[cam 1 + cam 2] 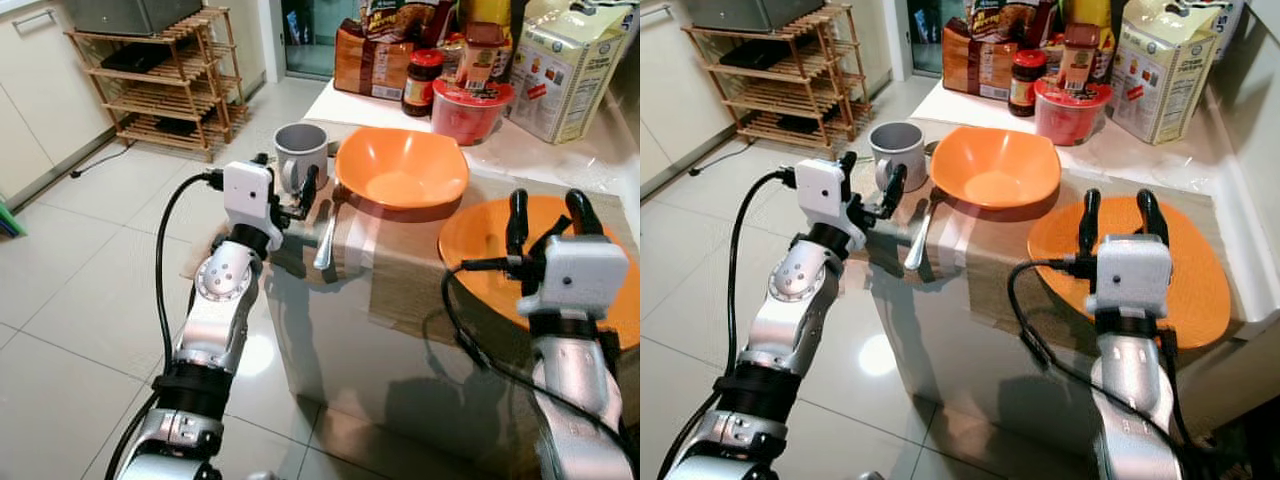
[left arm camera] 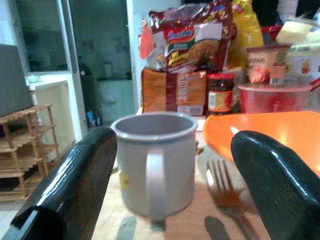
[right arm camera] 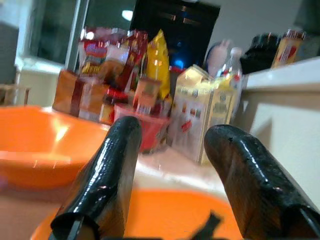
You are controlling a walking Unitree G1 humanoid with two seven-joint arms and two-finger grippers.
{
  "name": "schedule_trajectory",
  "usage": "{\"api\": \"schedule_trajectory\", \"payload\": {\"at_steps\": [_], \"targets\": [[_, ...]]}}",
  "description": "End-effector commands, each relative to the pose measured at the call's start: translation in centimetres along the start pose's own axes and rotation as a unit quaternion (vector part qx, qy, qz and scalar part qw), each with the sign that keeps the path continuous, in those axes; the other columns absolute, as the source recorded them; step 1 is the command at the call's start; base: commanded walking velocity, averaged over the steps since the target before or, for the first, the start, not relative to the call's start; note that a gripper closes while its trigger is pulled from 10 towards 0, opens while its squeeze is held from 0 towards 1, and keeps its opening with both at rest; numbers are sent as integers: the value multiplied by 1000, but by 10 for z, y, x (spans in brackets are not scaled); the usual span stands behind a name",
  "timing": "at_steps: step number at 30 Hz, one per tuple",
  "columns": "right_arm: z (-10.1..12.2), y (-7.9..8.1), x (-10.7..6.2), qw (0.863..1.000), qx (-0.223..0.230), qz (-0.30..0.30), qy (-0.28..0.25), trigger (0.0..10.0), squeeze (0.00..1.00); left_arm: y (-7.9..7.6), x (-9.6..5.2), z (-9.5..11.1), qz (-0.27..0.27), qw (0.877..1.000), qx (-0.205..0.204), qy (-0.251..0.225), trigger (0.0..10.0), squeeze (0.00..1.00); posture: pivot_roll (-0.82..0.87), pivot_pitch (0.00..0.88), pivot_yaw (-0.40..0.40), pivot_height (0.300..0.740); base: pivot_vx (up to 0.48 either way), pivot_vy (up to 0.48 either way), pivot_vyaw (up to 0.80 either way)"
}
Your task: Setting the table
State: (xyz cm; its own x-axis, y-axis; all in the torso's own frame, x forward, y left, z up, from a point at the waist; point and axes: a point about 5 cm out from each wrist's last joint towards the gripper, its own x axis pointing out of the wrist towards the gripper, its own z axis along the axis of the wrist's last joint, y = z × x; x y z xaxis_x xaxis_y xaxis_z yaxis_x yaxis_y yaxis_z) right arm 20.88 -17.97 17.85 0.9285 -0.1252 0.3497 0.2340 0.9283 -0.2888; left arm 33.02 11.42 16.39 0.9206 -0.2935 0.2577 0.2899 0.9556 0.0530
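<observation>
A grey mug (image 1: 300, 150) stands at the table's far left corner, its handle towards me. Beside it sit an orange bowl (image 1: 403, 165) and, nearer, a flat orange plate (image 1: 480, 265). A metal fork (image 1: 327, 238) lies on the brown table runner (image 1: 395, 270) between mug and bowl. My left gripper (image 1: 288, 172) is open just short of the mug, level with its handle; the left wrist view shows the mug (image 2: 155, 160) centred between the fingers (image 2: 70, 190). My right gripper (image 1: 548, 203) hovers open over the plate's near part, holding nothing.
Food packets (image 1: 372, 60), a jar (image 1: 422, 80), a red tub (image 1: 470, 108) and a carton (image 1: 560, 70) crowd the white counter behind the bowl. A wooden rack (image 1: 165, 85) stands on the tiled floor to the left. The table's front edge drops off below the fork.
</observation>
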Motion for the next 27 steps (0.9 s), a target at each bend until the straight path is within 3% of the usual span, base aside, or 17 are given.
{"api": "schedule_trajectory", "payload": {"at_steps": [1,5,13,17,22,27], "targets": [[5,-2,-1,1000,4,3,-5,10000,0,3,0,-1,8,1000,8,7,10000,0,-40,0,52,740,0,0,0],[2,-6,-12,1000,11,4,15,10000,0,7,5,-5,11,1000,15,20,10000,0,-59,0,56,740,0,0,0],[-3,-8,-46,997,11,19,72,10000,0,19,35,1,15,998,43,38,10000,0,-112,0,82,740,0,0,0],[-3,-9,-52,997,13,11,81,10000,0,24,43,0,29,997,55,52,10000,0,-124,0,86,740,0,0,0],[-7,-11,-61,995,11,11,96,10000,0,36,53,1,70,994,40,75,10000,0,-144,0,95,740,0,0,0],[-9,-11,-65,995,11,11,101,10000,0,41,51,-1,94,992,34,83,10000,0,-143,0,94,740,0,0,0]]}}
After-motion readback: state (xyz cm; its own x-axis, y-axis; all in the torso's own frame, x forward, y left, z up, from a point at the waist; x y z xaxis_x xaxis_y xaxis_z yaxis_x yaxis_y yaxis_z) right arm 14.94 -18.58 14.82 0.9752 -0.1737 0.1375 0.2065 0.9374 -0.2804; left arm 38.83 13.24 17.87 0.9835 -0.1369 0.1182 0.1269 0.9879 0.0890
